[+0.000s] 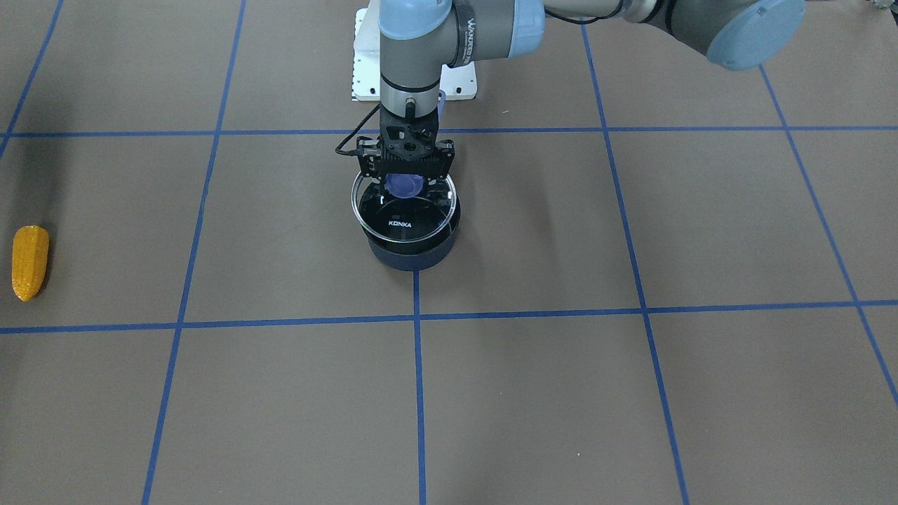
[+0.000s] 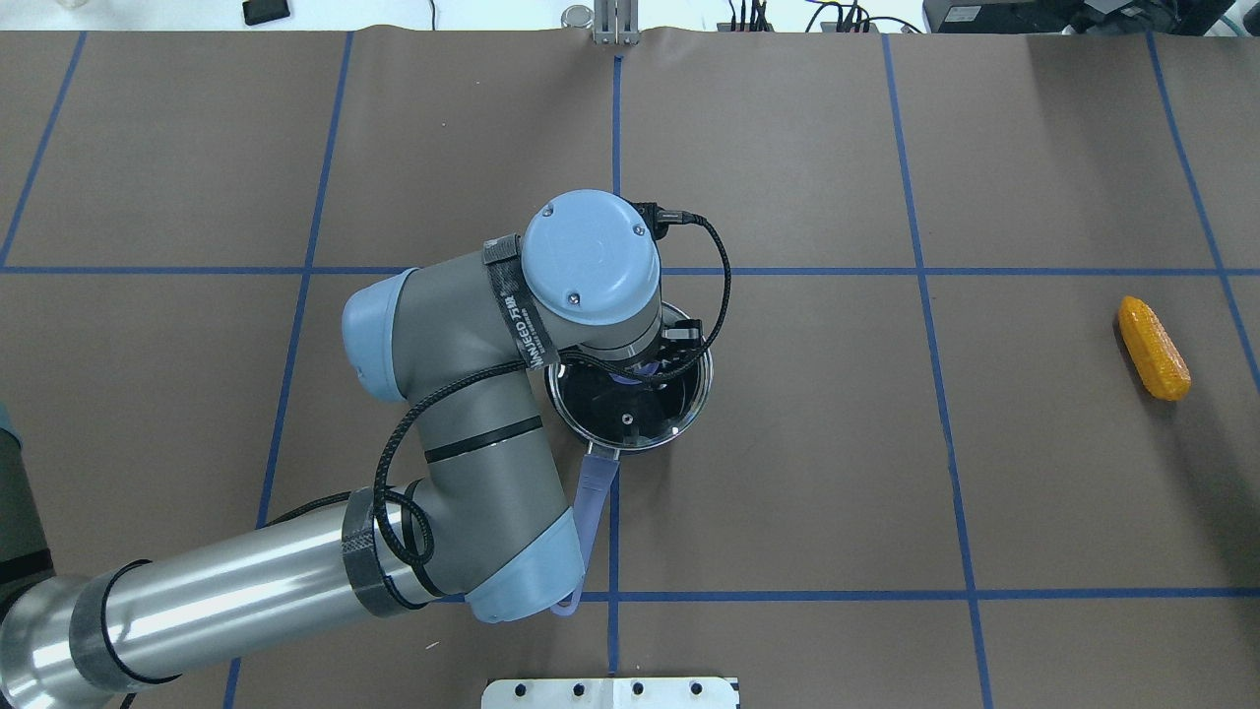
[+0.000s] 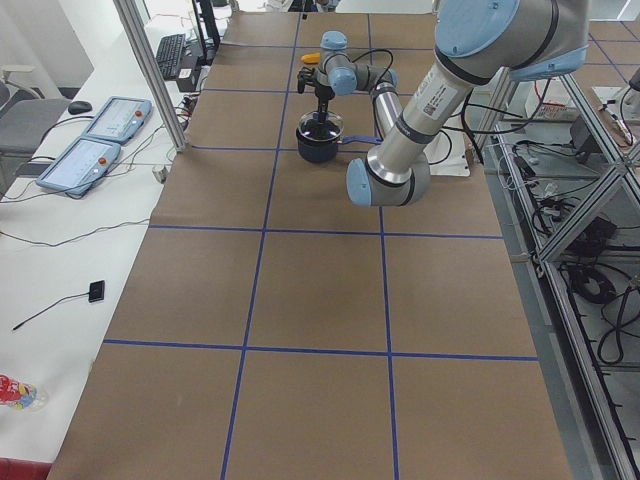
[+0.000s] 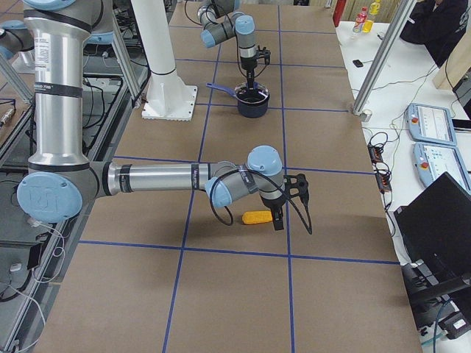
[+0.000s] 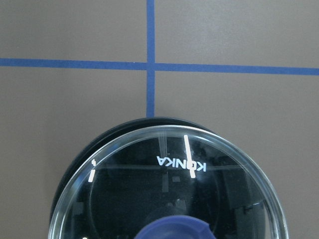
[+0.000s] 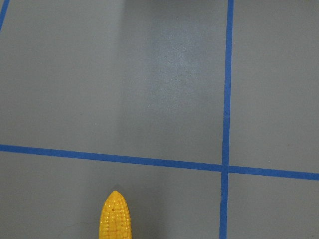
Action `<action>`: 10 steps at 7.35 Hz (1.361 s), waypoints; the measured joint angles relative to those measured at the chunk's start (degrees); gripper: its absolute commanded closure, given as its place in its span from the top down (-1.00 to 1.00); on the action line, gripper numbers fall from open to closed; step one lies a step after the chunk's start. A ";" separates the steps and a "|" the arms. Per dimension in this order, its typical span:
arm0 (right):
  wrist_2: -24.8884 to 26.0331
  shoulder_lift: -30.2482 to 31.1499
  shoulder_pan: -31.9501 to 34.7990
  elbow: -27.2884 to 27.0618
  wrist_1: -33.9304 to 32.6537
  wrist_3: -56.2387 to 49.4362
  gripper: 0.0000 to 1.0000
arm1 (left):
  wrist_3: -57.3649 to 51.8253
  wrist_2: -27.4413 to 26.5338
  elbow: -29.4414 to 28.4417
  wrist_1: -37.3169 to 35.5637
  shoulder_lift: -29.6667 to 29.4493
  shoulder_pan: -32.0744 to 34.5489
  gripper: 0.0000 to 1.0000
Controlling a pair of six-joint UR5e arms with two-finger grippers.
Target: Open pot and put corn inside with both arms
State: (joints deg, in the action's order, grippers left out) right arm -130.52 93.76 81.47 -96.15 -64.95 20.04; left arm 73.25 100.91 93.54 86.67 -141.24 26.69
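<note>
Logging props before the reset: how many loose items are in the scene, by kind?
Pot: 1
Glass lid: 1
Corn: 1
Total: 3

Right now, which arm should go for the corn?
Right. The right gripper hangs close by the corn, cob tip in its wrist view, while the left gripper is occupied on the lid knob at the pot.

The glass lid (image 1: 407, 214) reads "KONKA" in white.
</note>
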 measured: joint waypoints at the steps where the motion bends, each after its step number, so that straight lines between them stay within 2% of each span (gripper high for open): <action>1: 0.00 0.01 0.00 0.00 0.00 0.00 1.00 | -0.29 0.08 1.98 -0.65 0.91 0.51 -1.00; 3: -0.04 0.02 0.00 -0.07 0.00 0.07 1.00 | -3.12 1.14 7.25 -3.68 3.98 3.27 -1.00; 6: -0.26 -0.06 -1.06 -0.52 0.02 1.41 0.99 | -16.42 3.96 12.76 -4.34 11.99 9.82 -1.00; 8: -0.13 -0.13 -3.44 -1.57 0.33 4.49 0.99 | -25.87 5.99 13.97 -2.40 18.03 14.99 -1.00; 10: 0.09 -0.05 -5.39 -1.95 2.88 7.57 0.99 | -33.16 8.11 13.87 2.81 25.03 19.04 -1.00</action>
State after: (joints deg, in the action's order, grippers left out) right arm -130.42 93.71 76.08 -98.10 -62.07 27.61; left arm 40.09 109.02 107.41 89.48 -116.21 45.73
